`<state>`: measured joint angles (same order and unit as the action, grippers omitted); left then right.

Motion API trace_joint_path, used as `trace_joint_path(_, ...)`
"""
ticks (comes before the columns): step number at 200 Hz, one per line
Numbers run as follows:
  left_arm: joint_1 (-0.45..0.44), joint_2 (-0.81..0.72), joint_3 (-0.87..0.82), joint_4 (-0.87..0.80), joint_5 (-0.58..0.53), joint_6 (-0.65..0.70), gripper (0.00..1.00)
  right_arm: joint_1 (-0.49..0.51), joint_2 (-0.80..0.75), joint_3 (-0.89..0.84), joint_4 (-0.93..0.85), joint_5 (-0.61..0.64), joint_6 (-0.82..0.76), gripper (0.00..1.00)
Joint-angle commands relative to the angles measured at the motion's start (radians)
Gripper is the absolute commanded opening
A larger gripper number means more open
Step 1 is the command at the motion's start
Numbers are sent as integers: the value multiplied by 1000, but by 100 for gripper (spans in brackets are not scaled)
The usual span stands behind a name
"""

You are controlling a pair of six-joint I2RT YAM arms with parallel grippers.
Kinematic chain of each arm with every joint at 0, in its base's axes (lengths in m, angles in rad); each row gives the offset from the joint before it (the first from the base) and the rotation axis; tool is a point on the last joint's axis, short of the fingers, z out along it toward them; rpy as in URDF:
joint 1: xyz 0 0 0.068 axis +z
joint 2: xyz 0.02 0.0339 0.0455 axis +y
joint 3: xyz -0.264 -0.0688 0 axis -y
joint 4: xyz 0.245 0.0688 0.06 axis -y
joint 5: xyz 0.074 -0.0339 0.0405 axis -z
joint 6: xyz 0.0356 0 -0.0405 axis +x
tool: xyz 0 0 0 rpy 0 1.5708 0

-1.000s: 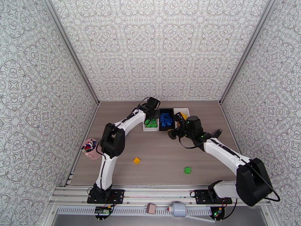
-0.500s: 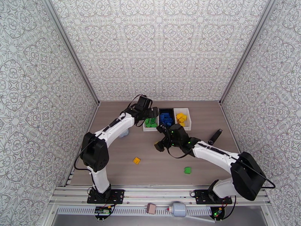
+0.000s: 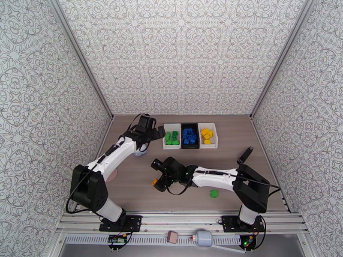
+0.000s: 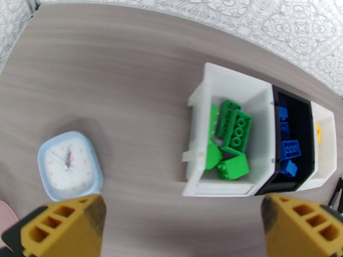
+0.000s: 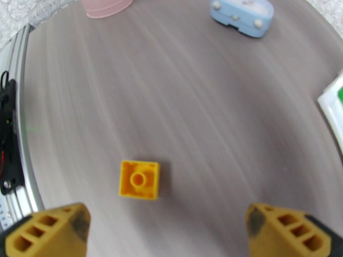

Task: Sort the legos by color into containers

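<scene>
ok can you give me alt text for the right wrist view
A yellow lego lies underside up on the wood-grain table, just ahead of the open right gripper. Farther off are a pink cup and a light blue clock, and the corner of a white bin shows at the right.

A robotics lab test cell: a boxed-in bench rig. Closed on three sides by wall panels (image 3: 180, 52) printed with one repeating grey ornament, joined at metal corner posts (image 3: 81, 56). Floored with a wood-grain table (image 3: 188, 202), fronted by an aluminium rail (image 3: 184, 218) with the left arm's base (image 3: 121, 222) and the right arm's base (image 3: 240, 223) bolted on — a small circuit board (image 3: 118, 240) just below.
</scene>
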<state>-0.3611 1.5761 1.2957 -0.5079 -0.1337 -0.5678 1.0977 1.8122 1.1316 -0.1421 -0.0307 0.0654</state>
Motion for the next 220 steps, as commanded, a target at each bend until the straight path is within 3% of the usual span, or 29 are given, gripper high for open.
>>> trace_joint_path(1,20,-44,-33,31,27,9,100,19,71,96,-114,38,23,100)
trace_joint_path(72,40,-59,-74,43,43,13,100,36,269,331,-324,30,-3,98)
trace_joint_path(119,45,-73,-77,52,72,14,100,35,329,391,-384,31,-1,96)
trace_joint_path(220,49,-89,-98,53,74,32,100,36,354,412,-416,54,30,60)
